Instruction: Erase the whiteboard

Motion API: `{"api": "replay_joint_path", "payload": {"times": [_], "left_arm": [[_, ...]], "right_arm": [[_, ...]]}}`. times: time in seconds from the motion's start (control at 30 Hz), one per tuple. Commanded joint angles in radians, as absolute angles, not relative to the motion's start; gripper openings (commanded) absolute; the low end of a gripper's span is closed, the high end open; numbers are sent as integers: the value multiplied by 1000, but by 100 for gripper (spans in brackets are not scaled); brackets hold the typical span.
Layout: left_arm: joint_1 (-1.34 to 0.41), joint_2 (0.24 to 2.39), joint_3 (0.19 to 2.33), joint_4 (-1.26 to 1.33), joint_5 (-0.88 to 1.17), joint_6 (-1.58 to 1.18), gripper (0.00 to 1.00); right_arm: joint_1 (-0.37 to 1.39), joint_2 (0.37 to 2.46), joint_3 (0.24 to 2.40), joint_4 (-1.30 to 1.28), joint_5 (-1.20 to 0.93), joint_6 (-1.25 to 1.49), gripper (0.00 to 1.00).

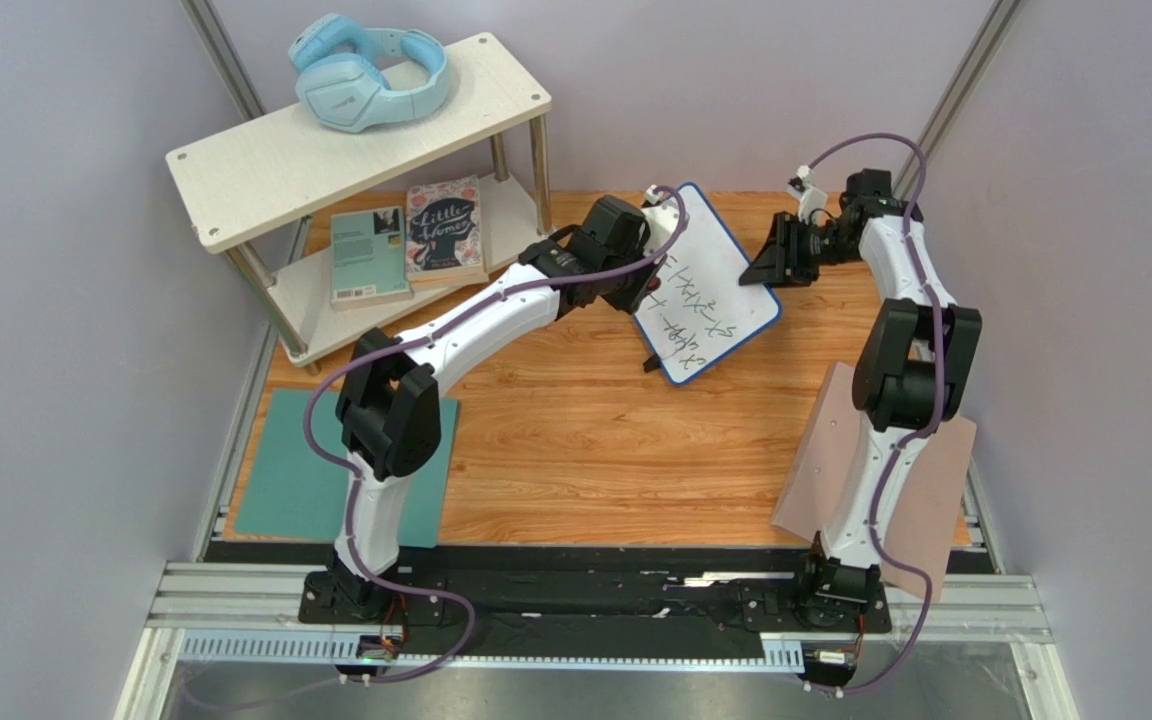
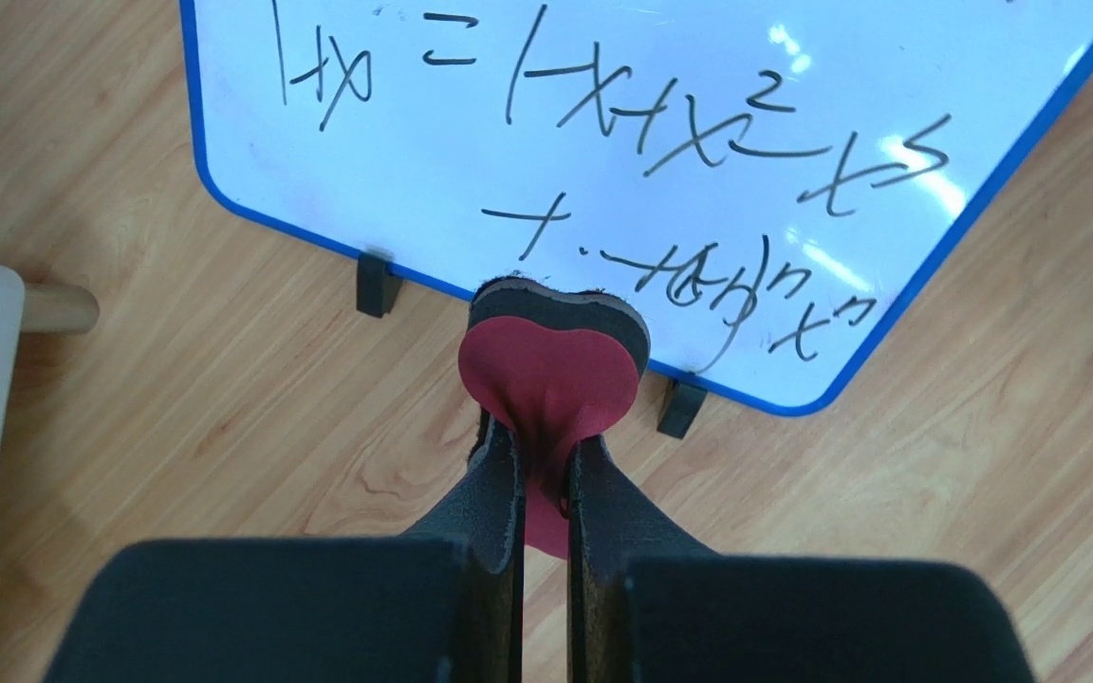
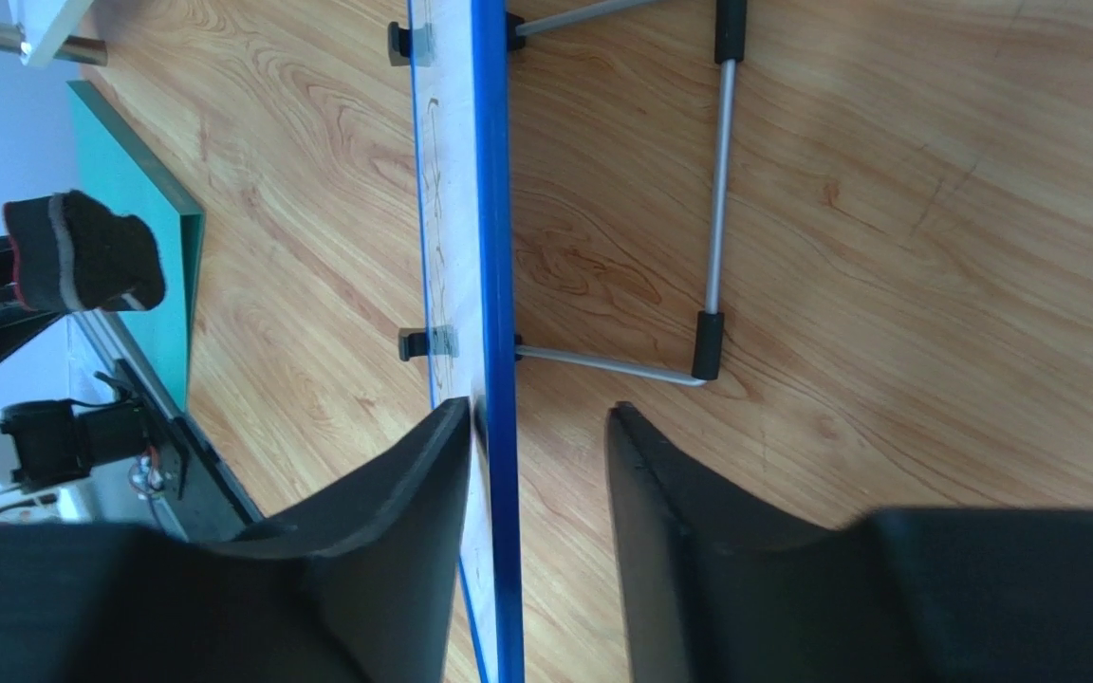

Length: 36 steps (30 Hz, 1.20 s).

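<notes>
- Whiteboard (image 1: 705, 285) stands propped on its wire stand (image 3: 716, 185), between your two grippers, written face towards the left one.
- Your left gripper (image 2: 545, 444) is clamped on a red heart-shaped eraser (image 2: 552, 356). The pad's tip sits just ahead of the jaws, at the board's lower edge.
- Your right gripper (image 3: 538, 420) straddles the board's side edge with jaws parted. One finger is at the face and the other stands apart from the back, so it has no grip yet.
- Progress: black writing covers the face and none looks wiped. By my judgement, all the erasing is left.
- Hard to tell: whether the pad touches the board, and whether the right finger touches the face. The writing is messy but readable.
</notes>
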<state>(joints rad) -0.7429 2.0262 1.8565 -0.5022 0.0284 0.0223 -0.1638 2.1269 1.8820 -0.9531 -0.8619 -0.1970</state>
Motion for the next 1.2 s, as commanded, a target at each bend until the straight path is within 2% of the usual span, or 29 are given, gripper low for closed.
{"api": "replay_joint_path", "payload": {"times": [0.0,0.13,0.17,0.33,0.4,0.57,0.8,1.0,1.17], "left_arm": [[-713,2062,1908,-397,32,-83,0],[-684,2094,1942,-380,77,-123,0],[-681,2098,1945,-380,83,-127,0],[-673,2112,1942,-361,65,-107,0],[-673,2109,1937,-354,32,-103,0],[-672,2102,1905,-304,-32,-83,0],[-672,2103,1827,-126,-84,-74,0],[-657,2206,1922,-94,-130,-87,0],[-595,2276,1985,-41,-49,-187,0]], "right_arm": [[-152,2143,1921,-960,-862,-209,36],[-140,2152,1942,-989,-838,-261,27],[-137,2157,1954,-1006,-835,-294,21],[-127,2242,2117,-1166,-818,-385,9],[-117,2269,2161,-1237,-795,-432,0],[-77,2321,2255,-1327,-719,-503,0],[-48,2362,2269,-1413,-693,-600,0],[-46,2347,2263,-1407,-702,-614,0],[-46,2303,2244,-1396,-727,-621,0]]}}
